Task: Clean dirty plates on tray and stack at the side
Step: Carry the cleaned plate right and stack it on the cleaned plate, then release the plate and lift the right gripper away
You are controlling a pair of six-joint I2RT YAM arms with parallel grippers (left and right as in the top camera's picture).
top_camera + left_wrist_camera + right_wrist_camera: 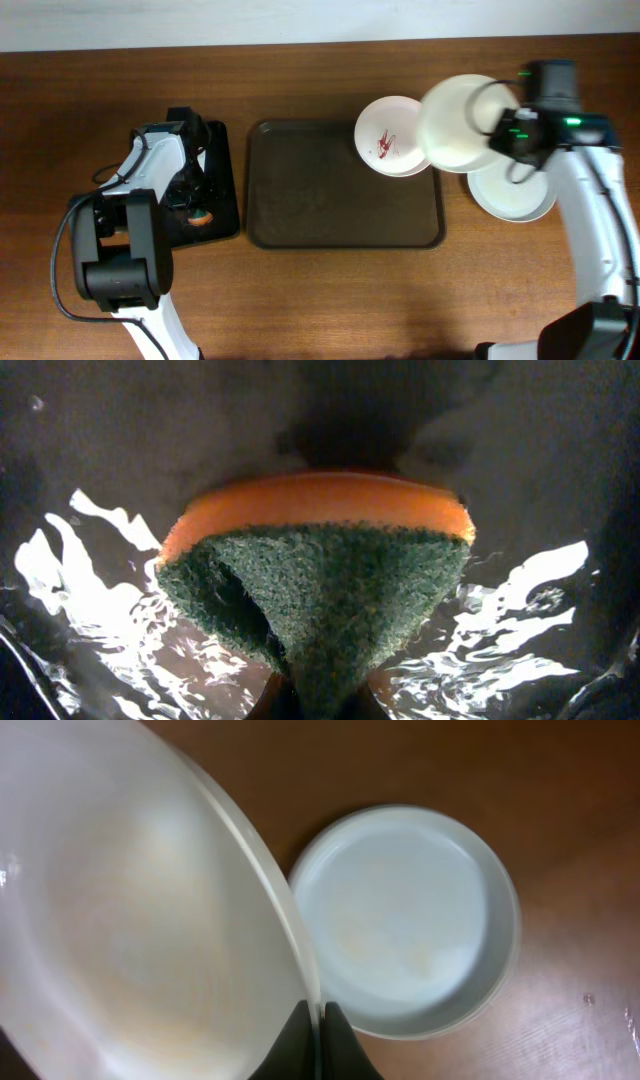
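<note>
A white plate (388,135) with dark-red smears lies on the far right corner of the dark-brown tray (320,200). My right gripper (505,128) (318,1020) is shut on the rim of a second, tilted white plate (455,122) (140,920), held above the table just right of the tray. Below it a third white plate (512,195) (410,920) rests on the table. My left gripper (195,205) (322,700) is shut on an orange sponge (320,575) with a green scouring face, low over the glossy black tray (222,170).
The black tray's wet, reflective surface (520,630) fills the left wrist view around the sponge. Bare wooden table (330,300) runs along the front, and the dark-brown tray's left and middle carry nothing.
</note>
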